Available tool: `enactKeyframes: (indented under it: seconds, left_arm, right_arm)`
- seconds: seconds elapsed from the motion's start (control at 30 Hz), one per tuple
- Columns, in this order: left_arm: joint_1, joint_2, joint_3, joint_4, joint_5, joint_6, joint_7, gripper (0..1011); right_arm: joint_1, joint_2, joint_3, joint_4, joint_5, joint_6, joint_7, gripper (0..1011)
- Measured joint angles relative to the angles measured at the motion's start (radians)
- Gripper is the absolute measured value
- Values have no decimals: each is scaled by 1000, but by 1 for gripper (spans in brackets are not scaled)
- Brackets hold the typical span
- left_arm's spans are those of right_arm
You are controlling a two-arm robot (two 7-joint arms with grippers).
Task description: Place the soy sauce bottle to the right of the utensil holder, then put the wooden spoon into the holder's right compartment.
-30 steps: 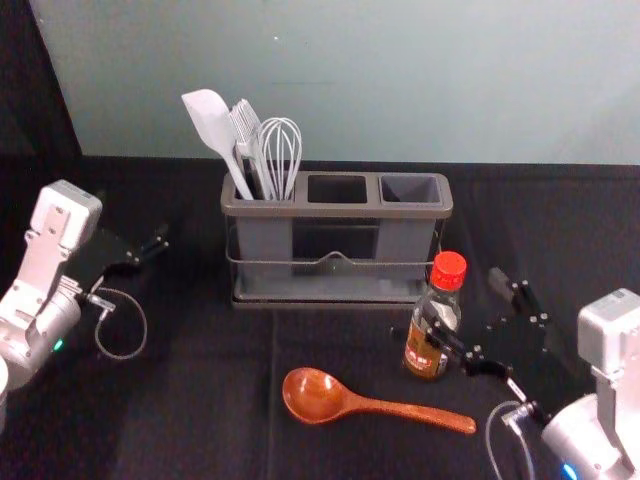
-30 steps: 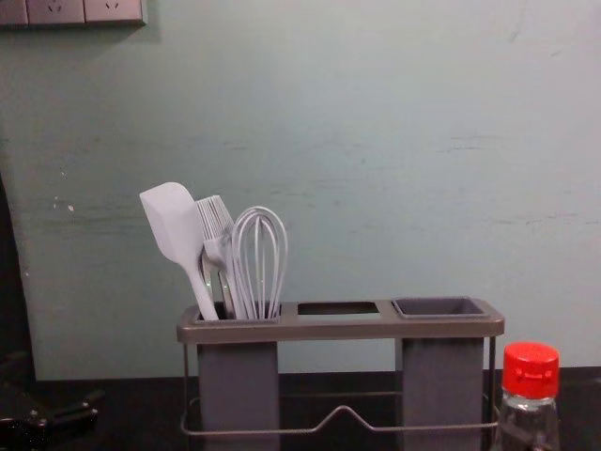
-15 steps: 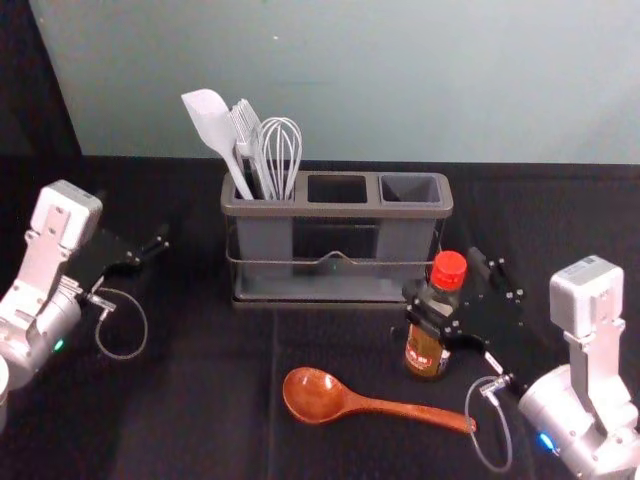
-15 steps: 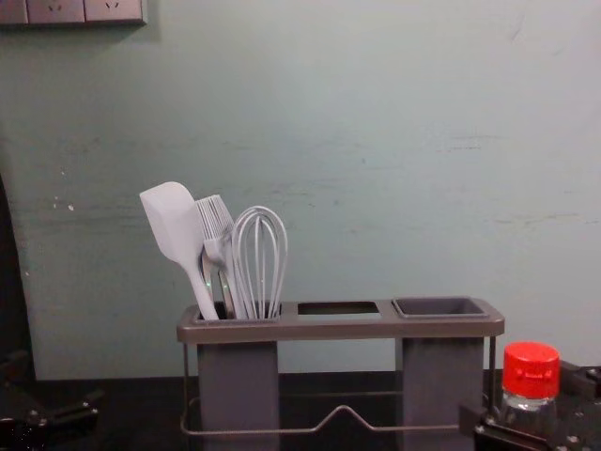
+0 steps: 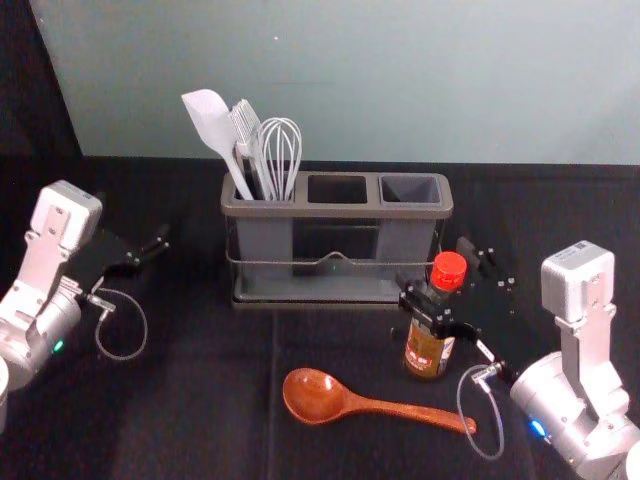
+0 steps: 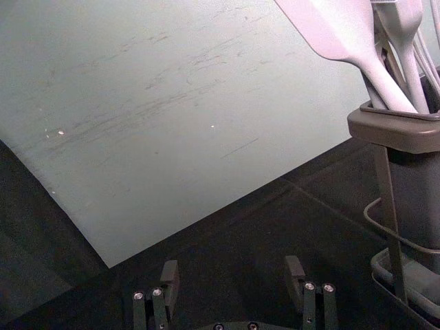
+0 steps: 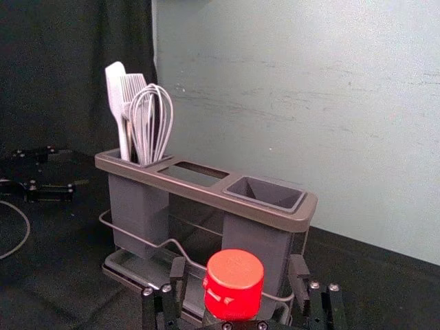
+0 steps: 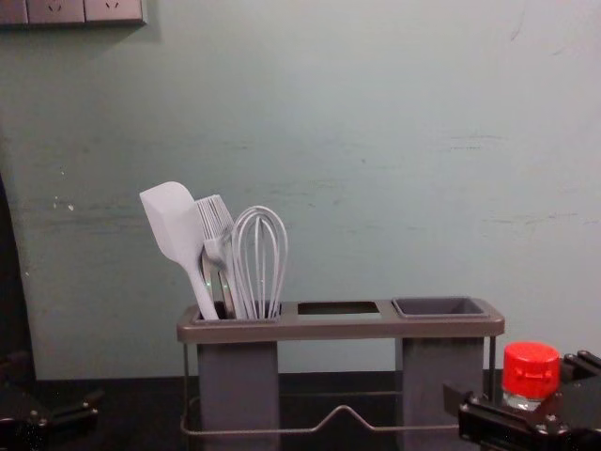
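Step in hand, as judged: getting hold of the soy sauce bottle; neither placement is done. From left to right, the utensil holder [image 5: 330, 211] stands on the cloth-covered bench [image 5: 200, 400], with a spatula [image 5: 205, 115] and a whisk [image 5: 281, 150] in its left compartment. The right compartment [image 5: 410, 187] has no utensil in it. Nearer the robot, the wooden spoon [image 5: 360, 403] lies flat, bowl to the left, handle to the right. The soy sauce bottle [image 5: 422, 352] stands upright under its red cap [image 5: 449, 270], in front of the holder's right end rather than beyond it. The next move likely calls for closing the jaws squarely on the bottle, then carrying it upright to the right, clear of the holder's wire frame. The spoon would follow.

At the left, the left arm [image 5: 40, 260] is parked, its gripper [image 6: 232, 269] left of the holder and well apart from it, jaws wide apart with nothing between them. At the right, the right arm [image 5: 585, 365] reaches in from the lower right corner, its gripper angled inward and away from the robot. The right gripper [image 7: 238, 267] has its jaws spread on either side of the bottle, with gaps beside the cap; no firm grip shows.
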Motion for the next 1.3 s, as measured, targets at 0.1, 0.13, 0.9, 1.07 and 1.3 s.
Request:
enactKeyframes:
  seconds: [0.1,0.13,0.9,1.07,1.3]
  left_arm:
    - [0,0,0,0,0,0,0,1005]
    - [0,0,0,0,0,0,0,1005]
    - [0,0,0,0,0,0,0,1005]
    - [0,0,0,0,0,0,0,1005]
    - [0,0,0,0,0,0,0,1005]
  right_arm:
    - [0,-8,8,-3,4,4,10,906]
    - [-2,-10,13,-7,7,9,16,889]
    - [-49,-37,73,-58,8,26,74,382]
    - [-59,-39,88,-75,13,32,88,382]
    - [-71,-39,117,-101,22,49,112,382]
